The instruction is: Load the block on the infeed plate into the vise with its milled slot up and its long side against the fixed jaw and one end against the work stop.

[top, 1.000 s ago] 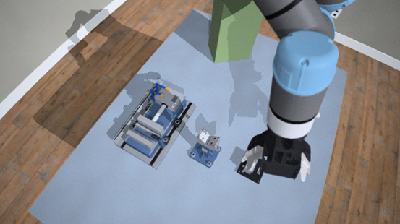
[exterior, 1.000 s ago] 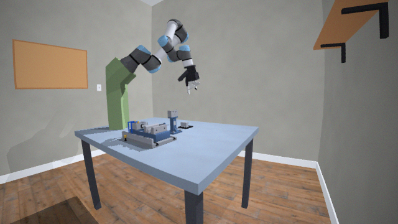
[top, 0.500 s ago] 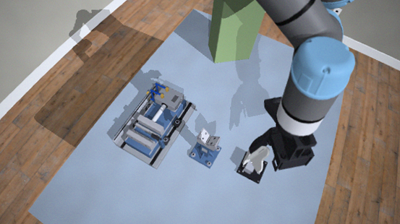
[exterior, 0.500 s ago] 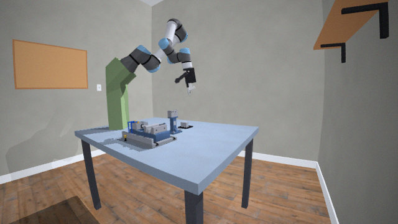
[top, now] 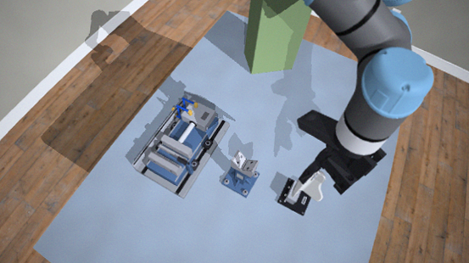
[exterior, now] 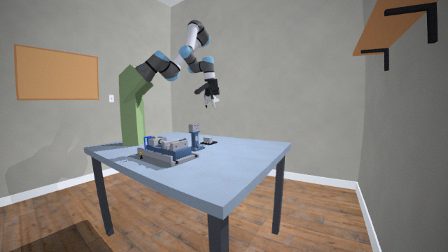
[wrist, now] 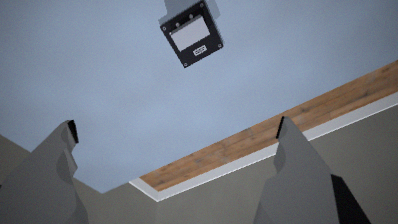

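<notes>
The part is a light grey block lying on the black infeed plate. No slot can be made out on its upper face in the wrist view. My gripper is open and empty, high above the table; in the wrist view the part lies beyond the fingertips, near the top edge. The vise is open and holds no block. Its fixed jaw faces the moving jaw on the cylinder rod. A small dark piece near the jaws' end may be the work stop.
The V-block stands on a blue post between the vise and the infeed plate, empty. Blue air fittings stick up behind the cylinder. The green robot pedestal stands at the table's back.
</notes>
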Motion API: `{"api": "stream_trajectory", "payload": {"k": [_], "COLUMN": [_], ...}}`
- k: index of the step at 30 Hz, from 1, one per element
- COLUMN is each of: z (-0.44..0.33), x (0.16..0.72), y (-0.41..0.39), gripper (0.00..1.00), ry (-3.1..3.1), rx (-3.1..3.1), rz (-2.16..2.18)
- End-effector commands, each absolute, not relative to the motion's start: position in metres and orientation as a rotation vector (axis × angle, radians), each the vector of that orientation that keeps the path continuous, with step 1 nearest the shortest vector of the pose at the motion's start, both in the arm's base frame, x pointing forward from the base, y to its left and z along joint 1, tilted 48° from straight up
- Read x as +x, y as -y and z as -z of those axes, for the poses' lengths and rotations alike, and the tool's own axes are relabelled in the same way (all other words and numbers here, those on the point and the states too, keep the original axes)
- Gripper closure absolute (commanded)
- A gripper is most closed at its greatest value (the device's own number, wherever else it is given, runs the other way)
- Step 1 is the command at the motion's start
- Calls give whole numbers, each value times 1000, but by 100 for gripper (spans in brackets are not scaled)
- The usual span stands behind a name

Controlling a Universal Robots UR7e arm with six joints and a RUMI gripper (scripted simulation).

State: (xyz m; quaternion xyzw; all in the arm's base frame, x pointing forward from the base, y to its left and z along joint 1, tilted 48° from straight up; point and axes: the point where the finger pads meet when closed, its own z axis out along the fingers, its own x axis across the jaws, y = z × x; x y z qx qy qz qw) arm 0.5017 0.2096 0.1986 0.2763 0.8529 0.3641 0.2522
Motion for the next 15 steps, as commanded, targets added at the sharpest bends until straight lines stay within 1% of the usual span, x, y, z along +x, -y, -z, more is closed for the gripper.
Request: {"api": "stream_trajectory", "payload": {"k": [1,8,15], "z": [-192,-182,-179], "x": [498,493,490], "y": [-211,-212,-212], "gripper": [0,0,0], "ry": [-2351,-2380,-2385], "rx": [587,331,230], "rz": [-893,-737,-676]}}
